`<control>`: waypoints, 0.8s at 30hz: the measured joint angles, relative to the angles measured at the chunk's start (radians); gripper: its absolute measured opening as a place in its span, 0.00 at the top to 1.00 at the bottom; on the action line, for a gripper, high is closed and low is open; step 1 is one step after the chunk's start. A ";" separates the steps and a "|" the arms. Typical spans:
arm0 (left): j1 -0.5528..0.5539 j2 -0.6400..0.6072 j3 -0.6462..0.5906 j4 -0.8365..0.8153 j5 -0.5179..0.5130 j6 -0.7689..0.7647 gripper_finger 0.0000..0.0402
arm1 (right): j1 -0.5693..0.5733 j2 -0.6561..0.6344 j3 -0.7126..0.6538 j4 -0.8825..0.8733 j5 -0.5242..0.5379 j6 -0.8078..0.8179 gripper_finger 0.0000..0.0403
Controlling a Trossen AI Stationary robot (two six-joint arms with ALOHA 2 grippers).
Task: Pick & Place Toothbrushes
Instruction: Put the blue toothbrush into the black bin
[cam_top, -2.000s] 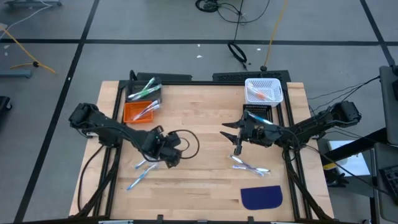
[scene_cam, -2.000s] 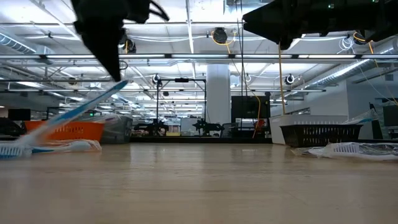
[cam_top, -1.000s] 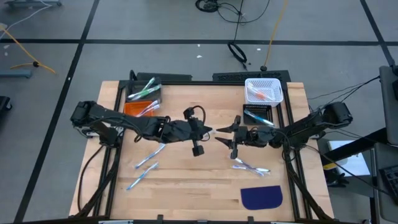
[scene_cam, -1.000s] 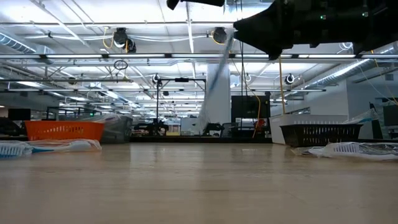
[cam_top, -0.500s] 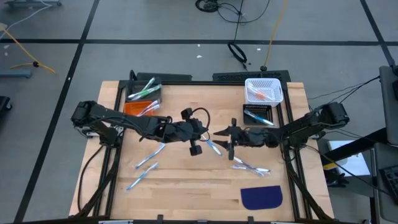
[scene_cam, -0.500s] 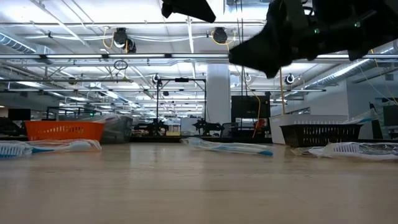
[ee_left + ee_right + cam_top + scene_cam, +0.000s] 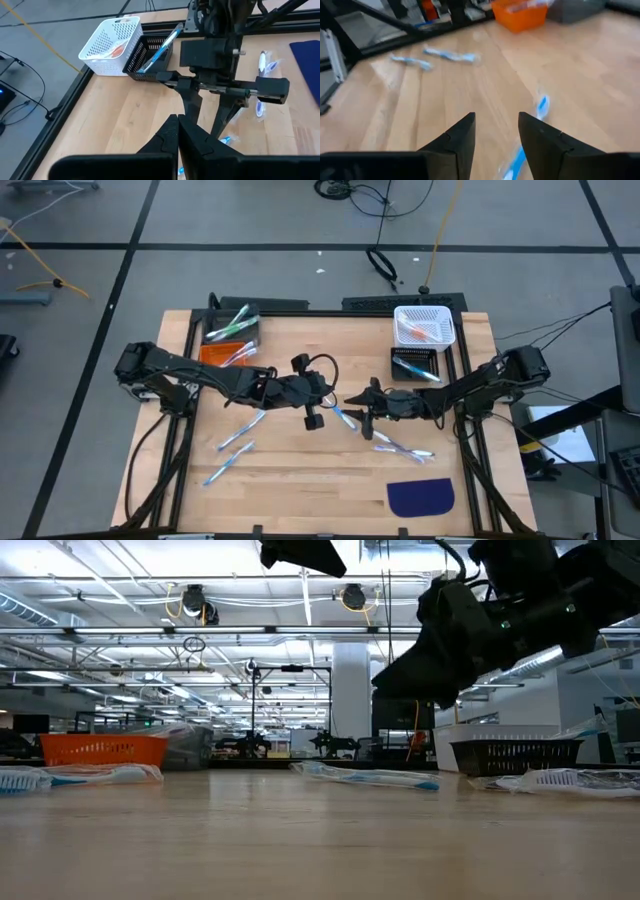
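Note:
A blue-and-white toothbrush [image 7: 345,418] lies flat on the wooden table at mid-table, also seen in the low view [image 7: 370,777]. My right gripper [image 7: 358,412] hovers open just above it, and the brush [image 7: 527,142] shows beside one of its fingers. My left gripper [image 7: 335,392] stays shut and empty higher up, a little toward the table's left, its fingers [image 7: 177,137] pressed together. More toothbrushes lie loose on the table's left [image 7: 240,430] [image 7: 222,468] and right [image 7: 402,447]. Others sit in the bins.
A dark bin [image 7: 232,328] and an orange bin [image 7: 218,360] stand at the far left. A white basket [image 7: 424,325] and a black basket [image 7: 413,365] stand at the far right. A dark blue mat [image 7: 420,497] lies near the front right.
The toothbrush that hung below my left gripper has fallen and now lies flat on the table between the two grippers. My right gripper has sunk toward it, moving slightly toward the table's left and rolling at the wrist.

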 joint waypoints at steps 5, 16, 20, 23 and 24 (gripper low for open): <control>0.000 0.000 0.000 0.000 0.000 -0.003 1.00 | 0.018 0.048 0.004 -0.032 0.000 0.065 0.66; 0.008 0.011 0.000 -0.171 0.001 -0.040 0.95 | 0.028 0.074 0.028 -0.074 -0.003 0.051 0.66; 0.009 0.049 -0.005 -0.214 0.020 -0.044 0.95 | 0.028 0.022 0.028 -0.118 -0.001 0.024 0.66; 0.011 0.106 -0.017 -0.207 0.053 0.021 0.95 | 0.028 0.004 0.027 -0.140 0.000 0.015 0.66; 0.014 0.135 -0.019 -0.208 0.056 0.042 0.95 | 0.028 -0.001 0.027 -0.143 0.000 0.012 0.67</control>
